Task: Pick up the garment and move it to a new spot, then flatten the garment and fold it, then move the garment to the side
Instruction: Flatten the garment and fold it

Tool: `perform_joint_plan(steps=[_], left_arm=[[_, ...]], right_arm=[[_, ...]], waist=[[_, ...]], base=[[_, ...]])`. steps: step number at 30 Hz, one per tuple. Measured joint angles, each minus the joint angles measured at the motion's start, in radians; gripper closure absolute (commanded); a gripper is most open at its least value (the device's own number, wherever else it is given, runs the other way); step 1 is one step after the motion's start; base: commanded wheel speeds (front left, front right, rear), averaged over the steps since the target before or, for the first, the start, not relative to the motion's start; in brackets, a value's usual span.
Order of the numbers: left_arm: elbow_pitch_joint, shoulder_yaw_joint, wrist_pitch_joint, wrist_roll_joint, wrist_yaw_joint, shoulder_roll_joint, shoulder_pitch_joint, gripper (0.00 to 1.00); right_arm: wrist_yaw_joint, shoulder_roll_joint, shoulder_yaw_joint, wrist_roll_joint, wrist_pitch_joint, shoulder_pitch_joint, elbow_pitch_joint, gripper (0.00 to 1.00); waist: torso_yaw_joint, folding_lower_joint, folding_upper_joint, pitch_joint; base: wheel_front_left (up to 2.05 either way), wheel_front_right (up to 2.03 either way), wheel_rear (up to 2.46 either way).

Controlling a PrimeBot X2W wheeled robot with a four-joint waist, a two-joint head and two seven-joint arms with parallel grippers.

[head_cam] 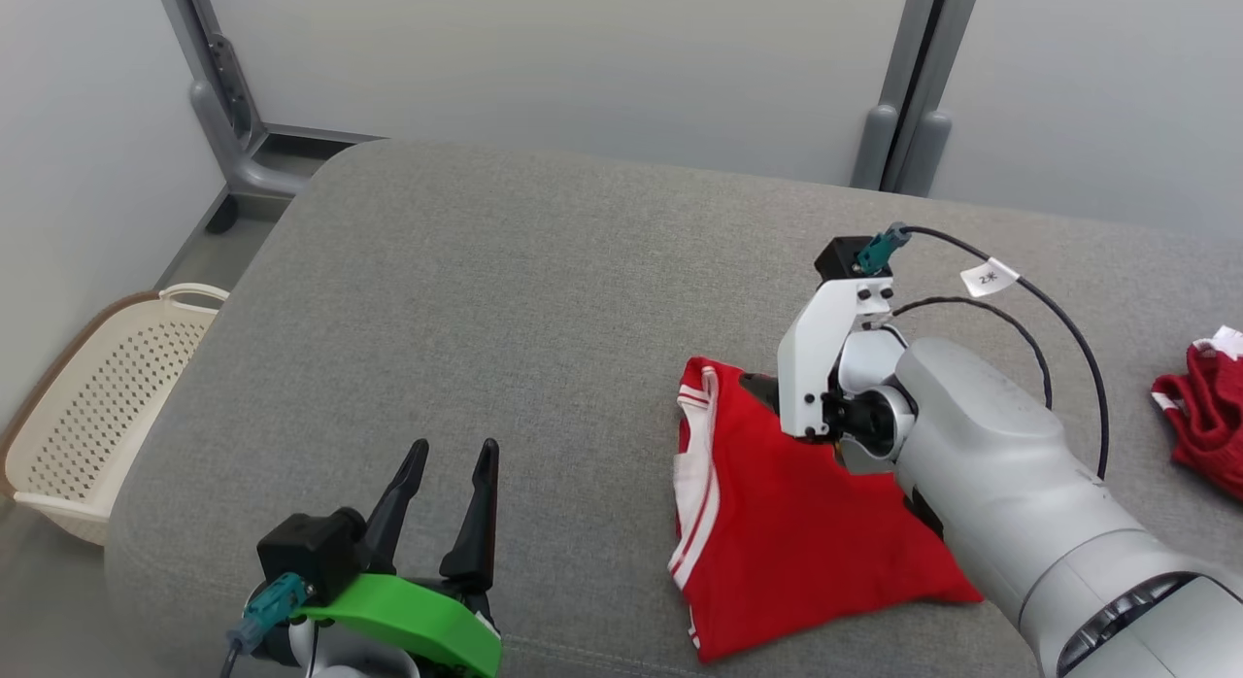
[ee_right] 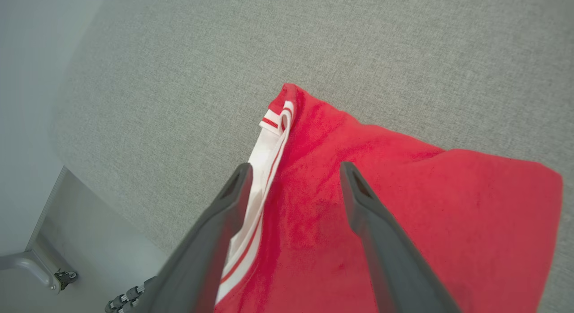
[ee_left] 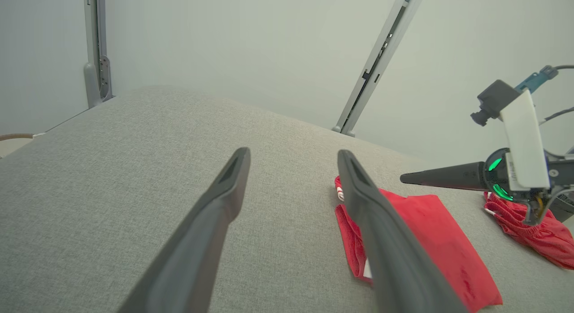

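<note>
We take the grey fabric-upholstered bench [head_cam: 505, 299] as the work surface. The right arm's pale grey forearm [head_cam: 1010, 493] reaches in over its right side and covers the far right corner of the red fabric garment with white striped trim [head_cam: 777, 523]. The garment lies on the bench right of centre as a compact layered packet, with its striped edge toward the robot's left. A cream perforated plastic basket [head_cam: 107, 387] stands on the floor beyond the bench's left edge. A second crumpled red garment [head_cam: 1209, 406] lies well apart at the far right, cut off by the frame.

The left gripper [head_cam: 453, 447] is over bare bench at the lower left, jaws released and holding nothing. The right gripper [ee_right: 293, 169] is poised over the striped edge with its jaws released.

We judge the folding complete or nearly so, and the step in hand to be the grasp for moving the garment aside. The next move calls for lowering the jaws and clenching them through all layers, so the packet does not unfold.

We cannot tell whether the right fingertips touch the cloth; the left wrist view suggests a gap. In the head view the wrist mount [head_cam: 825, 357] hides the right fingers
</note>
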State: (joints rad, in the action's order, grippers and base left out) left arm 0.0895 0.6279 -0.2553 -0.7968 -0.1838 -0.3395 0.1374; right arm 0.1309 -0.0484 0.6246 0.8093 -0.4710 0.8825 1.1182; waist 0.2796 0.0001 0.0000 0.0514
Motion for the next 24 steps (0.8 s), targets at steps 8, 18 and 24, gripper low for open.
perform_joint_plan(steps=[8, 18, 24], left_arm=[[-0.018, 0.002, 0.005, 0.0, -0.006, -0.011, -0.005, 0.0], [-0.049, 0.008, 0.017, 0.0, -0.025, -0.022, -0.026, 0.0], [-0.076, 0.007, 0.018, 0.005, -0.036, -0.03, -0.03, 0.0]], right_arm=[[0.0, -0.014, -0.082, 0.003, 0.083, 0.051, 0.017, 0.0], [0.0, -0.181, -0.076, 0.012, 0.102, -0.064, -0.134, 0.0], [0.0, -0.287, -0.031, 0.003, 0.088, -0.165, -0.294, 0.0]], waist=[[-0.036, 0.0, 0.0, 0.017], [-0.101, 0.0, 0.0001, 0.026], [-0.13, 0.0, 0.0001, 0.0]], base=[[0.0, 0.0, 0.0], [0.0, 0.0, 0.0], [0.0, 0.0, 0.0]])
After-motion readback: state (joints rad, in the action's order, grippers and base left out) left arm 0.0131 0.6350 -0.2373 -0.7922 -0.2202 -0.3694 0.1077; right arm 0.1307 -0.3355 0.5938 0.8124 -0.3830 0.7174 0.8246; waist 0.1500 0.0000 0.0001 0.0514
